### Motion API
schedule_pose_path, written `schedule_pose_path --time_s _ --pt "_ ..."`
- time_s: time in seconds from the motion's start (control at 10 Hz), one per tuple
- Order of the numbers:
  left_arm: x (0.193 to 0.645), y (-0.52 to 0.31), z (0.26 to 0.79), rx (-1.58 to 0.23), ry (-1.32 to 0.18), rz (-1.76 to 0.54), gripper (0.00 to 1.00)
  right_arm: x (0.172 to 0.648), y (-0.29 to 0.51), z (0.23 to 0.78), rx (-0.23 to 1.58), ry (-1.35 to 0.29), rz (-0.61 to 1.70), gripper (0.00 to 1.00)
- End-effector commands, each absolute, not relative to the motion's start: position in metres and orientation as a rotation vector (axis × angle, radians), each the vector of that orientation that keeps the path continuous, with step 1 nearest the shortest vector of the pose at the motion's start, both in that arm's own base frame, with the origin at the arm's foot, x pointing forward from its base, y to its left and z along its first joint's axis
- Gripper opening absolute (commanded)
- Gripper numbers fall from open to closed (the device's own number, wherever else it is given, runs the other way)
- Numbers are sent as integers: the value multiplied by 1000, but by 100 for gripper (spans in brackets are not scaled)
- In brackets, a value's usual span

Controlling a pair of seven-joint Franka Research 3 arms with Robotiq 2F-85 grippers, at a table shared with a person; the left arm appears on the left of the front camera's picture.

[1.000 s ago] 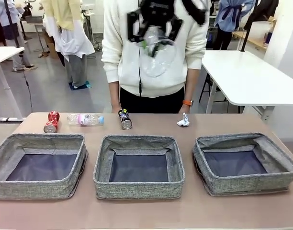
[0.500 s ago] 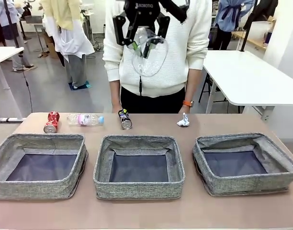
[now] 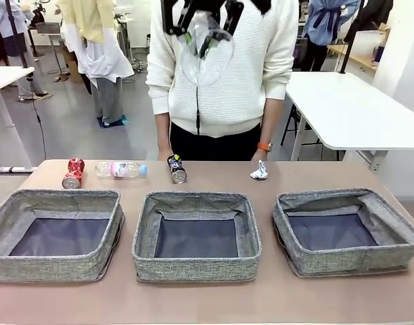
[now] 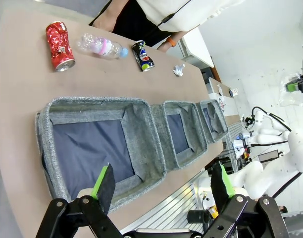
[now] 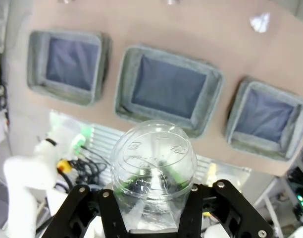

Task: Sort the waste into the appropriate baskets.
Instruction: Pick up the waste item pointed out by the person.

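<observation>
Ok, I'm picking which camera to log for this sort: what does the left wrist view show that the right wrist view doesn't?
Left wrist view: the open left gripper, plus the crushed red can, the bottle and the dark can, all whole. Right wrist view: the right gripper shut on the crumpled clear plastic, close up. Both: the three baskets and the white paper wad.

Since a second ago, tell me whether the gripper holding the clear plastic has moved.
Yes. The right gripper with the crumpled clear plastic has risen and drifted picture-left, judged against the dark printed can.
</observation>
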State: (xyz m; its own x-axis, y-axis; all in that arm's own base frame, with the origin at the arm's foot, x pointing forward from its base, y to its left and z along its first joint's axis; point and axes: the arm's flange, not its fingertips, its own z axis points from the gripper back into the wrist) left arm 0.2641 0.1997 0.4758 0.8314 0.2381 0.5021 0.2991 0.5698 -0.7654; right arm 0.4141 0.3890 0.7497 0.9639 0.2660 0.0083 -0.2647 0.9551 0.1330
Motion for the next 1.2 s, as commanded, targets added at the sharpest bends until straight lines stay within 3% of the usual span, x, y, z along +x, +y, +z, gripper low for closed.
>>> schedule_pose_path --time_s 0.0,0.1,1.1 --pt "265 200 477 -993 -638 -53 100 408 379 760 150 -57 197 16" --pt "265 200 477 -993 -638 -53 100 414 389 750 134 10 269 16" --pt "265 200 477 -993 -638 -53 100 414 389 750 134 10 269 16"
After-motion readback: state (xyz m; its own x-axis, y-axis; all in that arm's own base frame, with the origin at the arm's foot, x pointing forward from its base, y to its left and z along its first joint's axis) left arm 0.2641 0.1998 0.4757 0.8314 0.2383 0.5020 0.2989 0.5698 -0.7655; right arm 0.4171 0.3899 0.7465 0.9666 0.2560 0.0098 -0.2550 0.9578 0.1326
